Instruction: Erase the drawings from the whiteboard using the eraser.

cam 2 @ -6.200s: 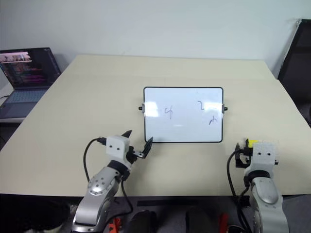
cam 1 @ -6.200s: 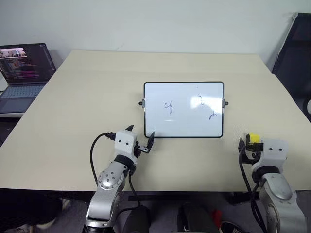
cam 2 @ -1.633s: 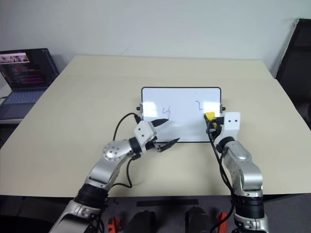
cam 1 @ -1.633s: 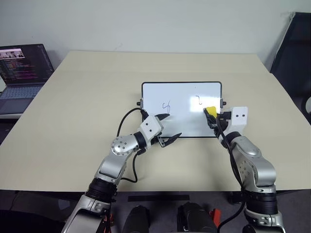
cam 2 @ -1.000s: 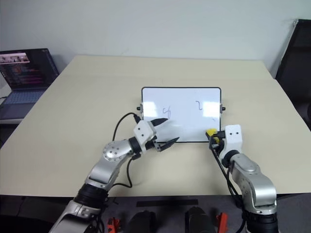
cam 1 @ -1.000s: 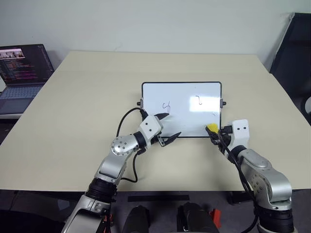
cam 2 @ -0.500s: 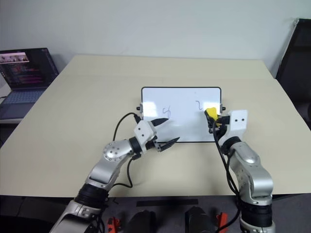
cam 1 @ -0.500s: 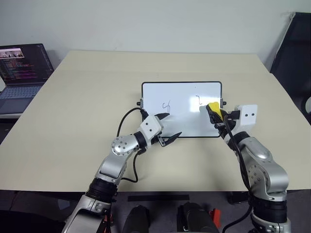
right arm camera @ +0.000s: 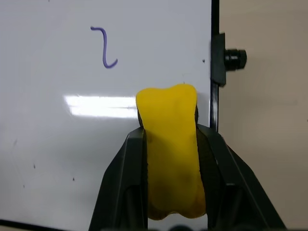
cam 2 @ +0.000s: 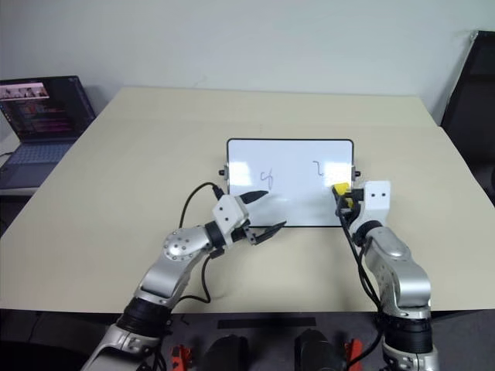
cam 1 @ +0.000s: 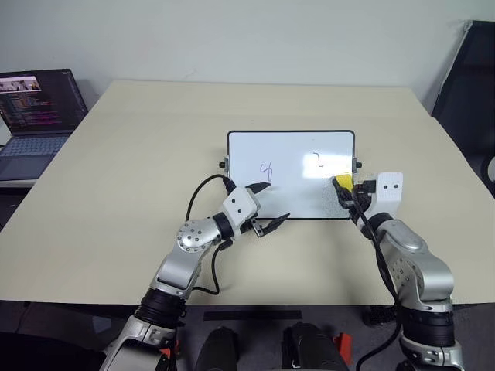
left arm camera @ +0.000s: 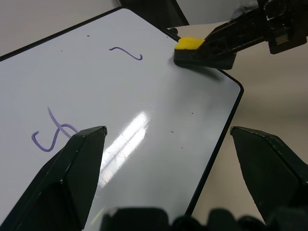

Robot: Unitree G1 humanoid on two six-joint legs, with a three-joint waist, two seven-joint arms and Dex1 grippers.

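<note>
Beige tabletop [cam 1: 139, 154] carries whiteboard [cam 1: 290, 154]; right pincer [right arm camera: 171, 144] clamped on eraser [right arm camera: 169, 144] at its right edge, left pincer [cam 1: 264, 207] apart; press flat, sweep across both drawings [cam 1: 267, 168].

Two robot arms with silver-grey metal segments joined by rounded joints ringed with small screws. Each wrist ends in a white boxy housing; the right one has two small dark dots on its face. Black cables loop from each housing at about 11 o'clock on the left one and 9 o'clock on the right one, along the forearms. The left gripper [cam 1: 265, 206] and right gripper [cam 1: 346, 193] have tapered, pointed black fingers.
</note>
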